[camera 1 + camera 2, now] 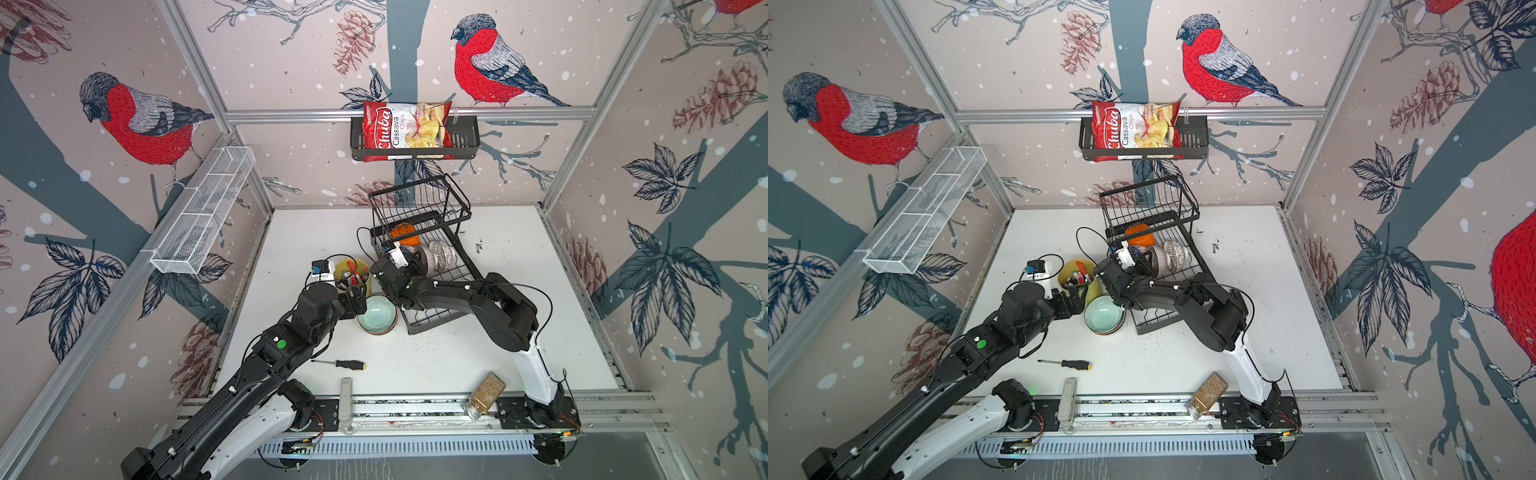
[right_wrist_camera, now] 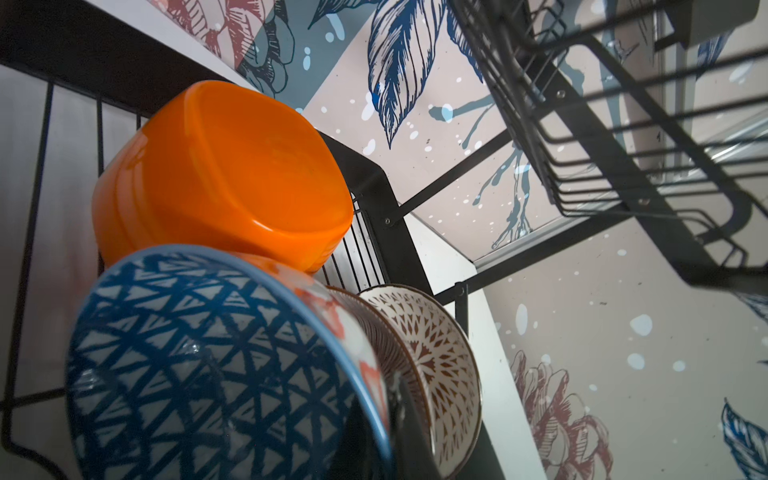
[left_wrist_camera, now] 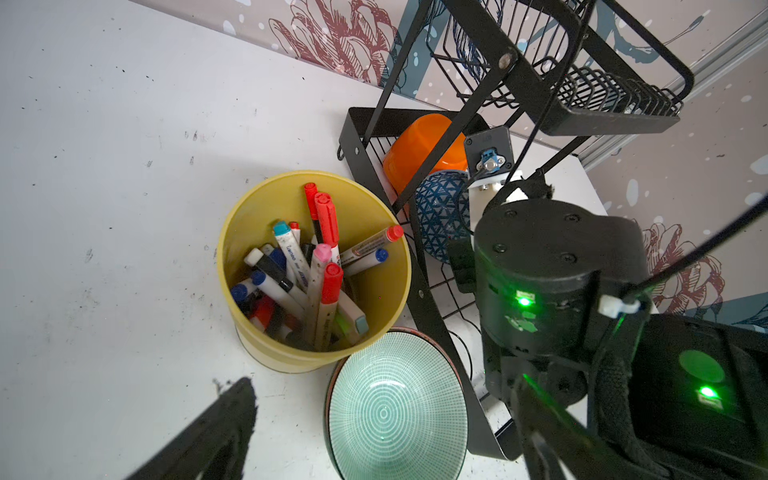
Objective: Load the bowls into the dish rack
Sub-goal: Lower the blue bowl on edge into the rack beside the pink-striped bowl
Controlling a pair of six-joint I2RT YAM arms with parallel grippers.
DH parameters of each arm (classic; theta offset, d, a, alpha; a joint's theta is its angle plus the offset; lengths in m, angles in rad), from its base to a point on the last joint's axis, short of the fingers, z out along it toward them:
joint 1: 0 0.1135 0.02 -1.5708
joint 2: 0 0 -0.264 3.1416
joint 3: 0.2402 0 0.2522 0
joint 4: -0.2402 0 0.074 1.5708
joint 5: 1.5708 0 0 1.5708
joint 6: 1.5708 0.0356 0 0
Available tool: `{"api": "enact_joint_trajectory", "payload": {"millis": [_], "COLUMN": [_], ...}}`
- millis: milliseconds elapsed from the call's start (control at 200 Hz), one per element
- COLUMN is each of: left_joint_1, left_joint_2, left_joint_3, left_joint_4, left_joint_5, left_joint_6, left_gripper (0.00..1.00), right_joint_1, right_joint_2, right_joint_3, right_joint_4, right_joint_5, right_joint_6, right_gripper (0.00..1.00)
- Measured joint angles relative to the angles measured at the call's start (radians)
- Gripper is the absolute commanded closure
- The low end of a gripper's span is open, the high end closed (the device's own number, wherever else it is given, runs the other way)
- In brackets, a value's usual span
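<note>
The right gripper (image 1: 409, 261) is pinching the rim of the blue bowl (image 2: 208, 353) in the lower tray of the dish rack (image 3: 615, 122), standing it on edge just beside the orange bowl (image 2: 224, 174), left of the striped bowl (image 1: 430, 259) and the lattice bowl (image 2: 428, 345). The left gripper (image 1: 358, 302) is hanging wide open and empty, just left of the teal bowl (image 3: 395, 415), which is sitting on the table (image 3: 104, 208) atop another bowl (only a dark rim is showing) beside the marker cup (image 3: 257, 208). The step in hand looks like seating the blue bowl. Next, the right gripper likely needs to release and back out without tipping its neighbours.
</note>
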Motion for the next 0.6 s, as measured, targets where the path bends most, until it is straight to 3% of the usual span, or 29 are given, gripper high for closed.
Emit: {"api": "enact_joint_trajectory", "payload": {"millis": [405,600], "left_joint_1": [0.000,0.002], "left_joint_2": [-0.026,-0.035], "left_joint_3": [-0.024,-0.027], "left_joint_4": [0.000,0.000], "left_joint_5": [0.000,0.000], "left_joint_6": [-0.003,-0.004], "left_gripper": [0.05,0.05], "right_joint_1": [0.031,0.034], "right_joint_2": [0.026,0.032], "right_joint_3": [0.010,0.039], "right_joint_4": [0.005,-0.064], "right_joint_5": [0.050,0.048], "right_joint_6": [-0.017,0.030], "right_gripper": [1.00,0.93]}}
